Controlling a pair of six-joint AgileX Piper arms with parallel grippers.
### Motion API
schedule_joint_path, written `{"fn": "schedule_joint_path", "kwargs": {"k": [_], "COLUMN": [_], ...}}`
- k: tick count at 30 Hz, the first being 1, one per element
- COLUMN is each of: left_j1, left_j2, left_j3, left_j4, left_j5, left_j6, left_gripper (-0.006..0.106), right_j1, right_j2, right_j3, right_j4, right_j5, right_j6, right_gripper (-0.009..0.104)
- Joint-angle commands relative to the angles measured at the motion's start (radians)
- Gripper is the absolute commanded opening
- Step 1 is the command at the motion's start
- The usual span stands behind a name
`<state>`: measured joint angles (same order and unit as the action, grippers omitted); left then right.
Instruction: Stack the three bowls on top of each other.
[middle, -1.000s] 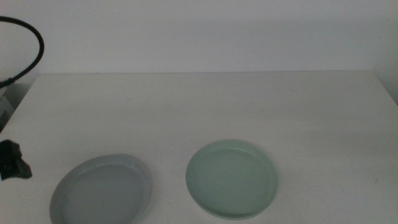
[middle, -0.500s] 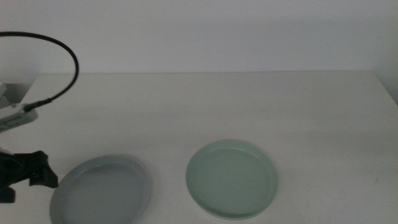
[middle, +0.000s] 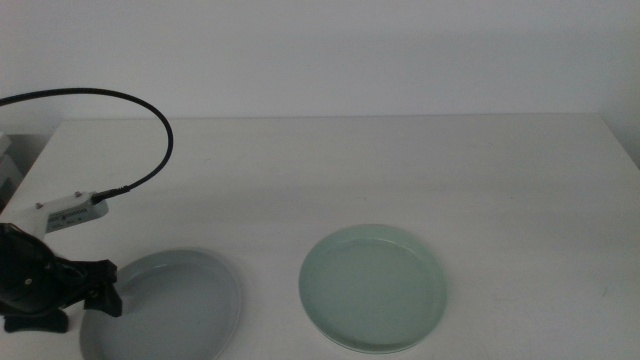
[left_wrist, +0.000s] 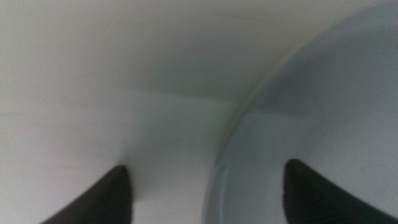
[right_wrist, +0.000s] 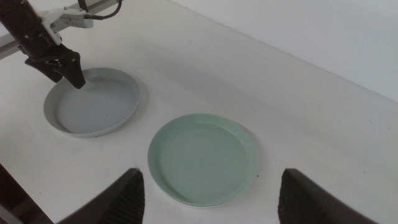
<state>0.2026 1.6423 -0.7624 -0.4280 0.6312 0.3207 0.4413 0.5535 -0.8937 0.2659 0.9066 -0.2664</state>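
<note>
The grey bowl (middle: 175, 305) lies at the table's front left. My left gripper (middle: 105, 290) is open at its left rim. In the left wrist view the gripper (left_wrist: 208, 202) has one jaw over the table and the other over the inside of the grey bowl (left_wrist: 323, 112). The mint green bowl (middle: 372, 285) rests to the right of the grey one. A paler edge shows under its near rim, and I cannot tell if that is the white bowl. My right gripper (right_wrist: 211, 208) hangs open high up, with the grey bowl (right_wrist: 96, 102) and left gripper (right_wrist: 68, 71) in its view.
The white table (middle: 400, 170) runs back to a plain wall. A black cable (middle: 150, 110) arches over the left arm, above the table's left side. The front edge lies just before both bowls.
The left arm has come in from the picture's left edge and moved right, until its open jaws reached the grey bowl's left rim. Both bowls lie where they were.
</note>
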Motion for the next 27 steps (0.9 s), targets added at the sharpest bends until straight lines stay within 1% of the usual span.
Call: {"fn": "schedule_joint_path", "kwargs": {"k": [1, 4, 6, 10, 14, 17, 20, 24, 27], "left_j1": [-0.006, -0.006, -0.006, -0.006, -0.006, -0.029, -0.102, -0.234, -0.335], "left_j2": [0.005, 0.021, 0.019, -0.027, -0.138, -0.217, -0.241, -0.214, -0.169], "left_j3": [-0.013, -0.013, -0.016, -0.049, -0.125, -0.208, -0.313, -0.428, -0.49], "left_j4": [-0.029, -0.026, -0.024, -0.022, -0.038, -0.027, 0.009, 0.054, 0.062], "left_j5": [-0.003, -0.009, -0.004, 0.059, 0.182, 0.264, 0.332, 0.369, 0.366], "left_j6": [-0.011, -0.039, -0.052, -0.065, -0.076, -0.145, -0.222, -0.299, -0.353], "left_gripper": [0.063, 0.027, -0.001, 0.0, 0.0, 0.0, 0.0, 0.0, 0.0], "right_j1": [0.002, 0.002, 0.002, 0.002, 0.002, 0.002, 0.002, 0.002, 0.002], "right_j2": [0.007, 0.007, 0.007, 0.007, 0.007, 0.007, 0.007, 0.007, 0.007], "right_j3": [-0.033, -0.033, -0.033, -0.033, -0.033, -0.033, -0.033, -0.033, -0.033], "right_j4": [0.004, 0.004, 0.004, 0.004, 0.004, 0.004, 0.004, 0.004, 0.004], "right_j5": [-0.062, -0.061, -0.061, -0.061, -0.061, -0.061, -0.061, -0.061, -0.061], "right_j6": [-0.009, -0.009, -0.009, -0.009, -0.009, -0.009, -0.009, -0.009, -0.009], "right_gripper": [0.055, 0.055, 0.055, 0.055, 0.055, 0.055, 0.055, 0.055, 0.055]}}
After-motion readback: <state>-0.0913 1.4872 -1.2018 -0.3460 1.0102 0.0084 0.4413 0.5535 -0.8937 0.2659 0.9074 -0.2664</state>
